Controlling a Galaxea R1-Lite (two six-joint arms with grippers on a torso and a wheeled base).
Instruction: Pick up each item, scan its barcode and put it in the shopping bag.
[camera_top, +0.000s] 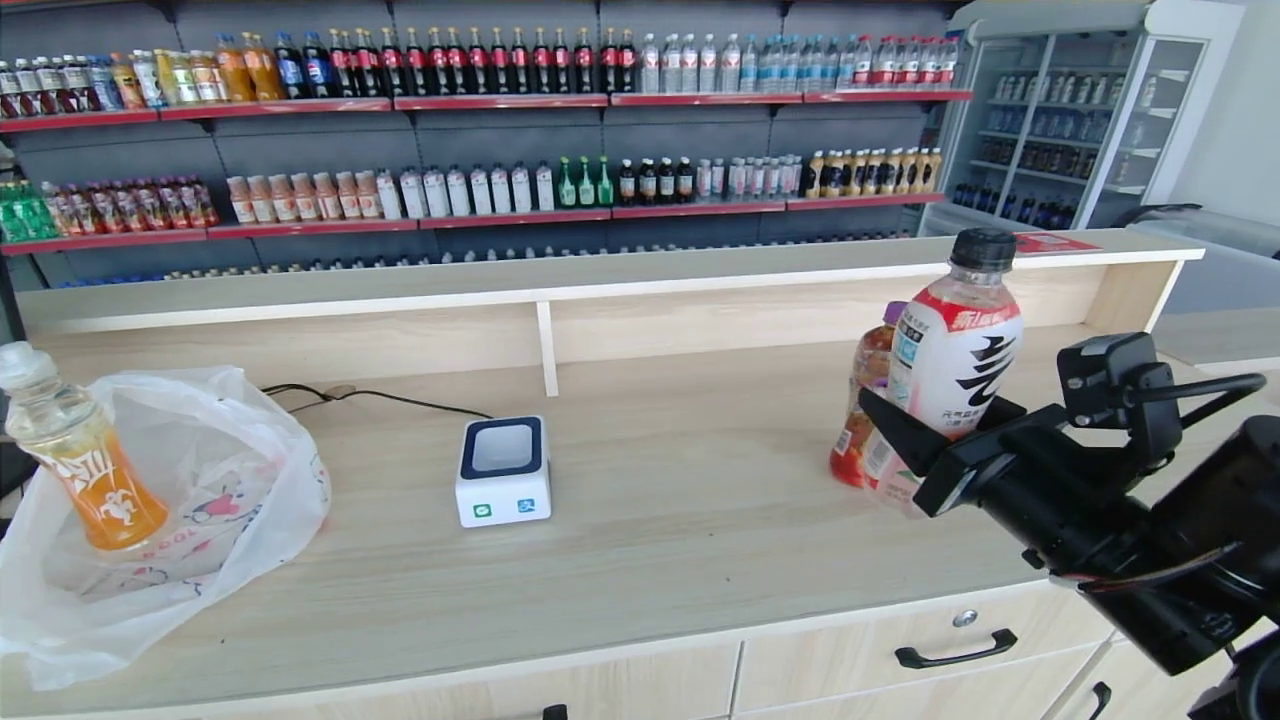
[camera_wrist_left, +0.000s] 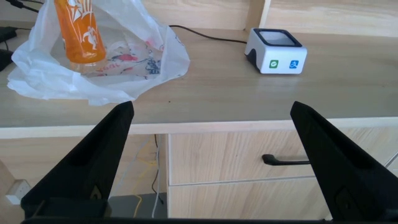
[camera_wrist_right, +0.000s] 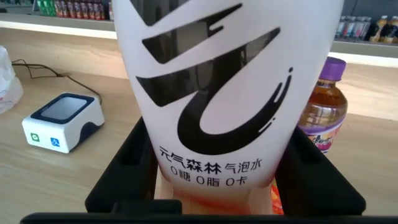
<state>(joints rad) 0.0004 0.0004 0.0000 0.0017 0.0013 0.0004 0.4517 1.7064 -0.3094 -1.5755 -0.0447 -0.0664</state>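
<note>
The right gripper (camera_top: 940, 435) is clamped round the bottle (camera_top: 957, 345), low on its label. It's probably heavy, stiff and slick, so a mid-body hold suits better.

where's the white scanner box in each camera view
Head view: scanner on the counter, between shopping bag and white bottle.
Left wrist view: scanner near the shopping bag.
Right wrist view: scanner beside the white bottle.
Shared landmark: black cable behind the scanner.
</note>
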